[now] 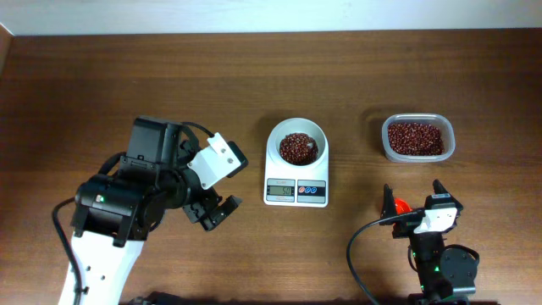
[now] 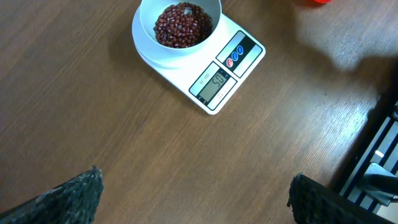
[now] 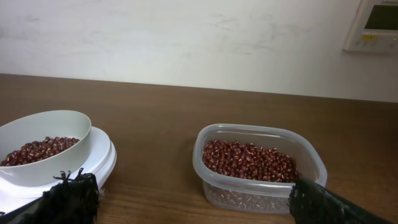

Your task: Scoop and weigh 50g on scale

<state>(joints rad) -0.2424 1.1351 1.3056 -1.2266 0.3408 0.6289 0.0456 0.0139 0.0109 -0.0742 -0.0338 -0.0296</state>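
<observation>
At centre of wooden table (image 1: 102, 85): white scale (image 1: 295, 191), bowl (image 1: 273, 135) on top holding red-brown beans (image 1: 298, 148). Left gripper (image 1: 213, 212) and right gripper (image 1: 414, 196) both spread wide, grasping nothing. Orange scoop (image 1: 400, 205) just beside right gripper. Clear tub (image 1: 386, 140) with more beans well right of scale.

You see the whole desk (image 1: 85, 85) straight down from overhead; the closer wrist views, left angled downward, right low and level, both share the scale (image 1: 295, 191).

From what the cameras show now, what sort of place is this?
Probably a lab or office bench: a wooden table against a plain white wall, a wall-mounted control panel, and a digital kitchen scale beside a clear tub of beans.
</observation>
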